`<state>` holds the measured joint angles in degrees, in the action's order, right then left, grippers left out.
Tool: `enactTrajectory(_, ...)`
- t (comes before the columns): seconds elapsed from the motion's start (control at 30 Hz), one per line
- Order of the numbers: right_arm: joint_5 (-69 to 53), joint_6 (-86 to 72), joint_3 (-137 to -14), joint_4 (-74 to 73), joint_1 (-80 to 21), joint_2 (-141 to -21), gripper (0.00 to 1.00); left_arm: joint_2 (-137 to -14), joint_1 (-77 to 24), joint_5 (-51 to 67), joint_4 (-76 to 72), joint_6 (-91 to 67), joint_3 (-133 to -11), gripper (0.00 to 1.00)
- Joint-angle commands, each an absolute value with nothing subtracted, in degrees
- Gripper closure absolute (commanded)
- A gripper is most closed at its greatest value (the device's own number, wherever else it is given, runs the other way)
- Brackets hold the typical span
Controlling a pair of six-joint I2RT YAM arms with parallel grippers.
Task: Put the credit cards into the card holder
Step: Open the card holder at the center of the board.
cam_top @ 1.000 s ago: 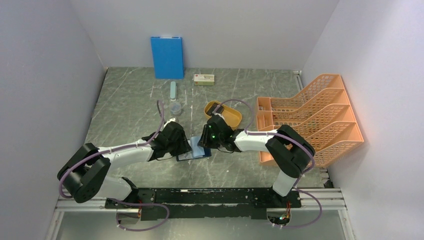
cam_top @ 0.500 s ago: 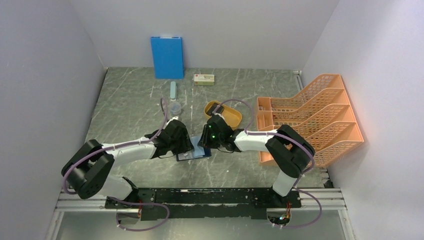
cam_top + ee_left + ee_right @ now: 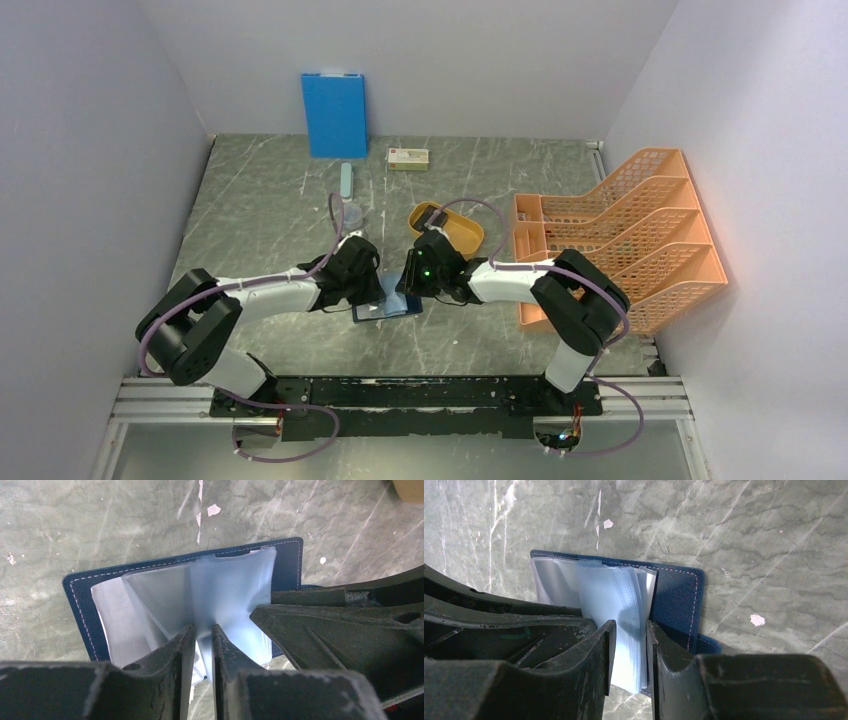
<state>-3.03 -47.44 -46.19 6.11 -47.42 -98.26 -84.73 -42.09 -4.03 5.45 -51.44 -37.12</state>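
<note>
Navy cover with pale stitching: the card holder (image 3: 287, 562) lies open flat on the grey marbled table (image 3: 260, 220), its translucent light-blue plastic sleeves (image 3: 230, 590) fanned upward. Only the left wrist view shows the left gripper (image 3: 201, 630) with its two fingers nearly together, pinching a single sleeve leaf. Only the right wrist view shows the right gripper (image 3: 628, 627) part open, its fingers apart around the light-blue sleeves near the cover's right edge. Whether any sleeve has a card in it cannot be told. From above these fingers are hidden under the two black wrists, which meet over the one holder at the table's middle. That view alone gives the rest. Just behind the right wrist lies one yellow oval tray (image 3: 462, 238) with a dark item in it. One clear cup (image 3: 351, 214) and one pale green bar (image 3: 346, 180) are behind the left wrist. One orange mesh file rack (image 3: 620, 235) stands at the right. One small box (image 3: 408, 158) has a red mark, its print too small to read. One bright blue board (image 3: 334, 115) leans on the back wall.
</note>
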Motion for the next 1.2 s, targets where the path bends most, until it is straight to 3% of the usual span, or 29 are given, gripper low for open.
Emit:
enactTrajectory(0.0,-2.5,-46.6,-44.7,0.3,-47.9,-101.1,0.67,-86.1,-42.2,-6.0,8.5,-50.6,-37.2,0.8)
enactTrajectory(0.33,-2.3,-47.6,-43.7,-1.5,-47.5,-96.7,0.66,-87.6,-42.1,-7.3,8.4,-51.1,-35.7,0.95)
enactTrajectory(1.17,1.7,-46.8,-40.0,6.2,-46.2,-82.3,0.65,-87.0,-41.9,-4.8,3.7,-51.5,-30.4,0.95)
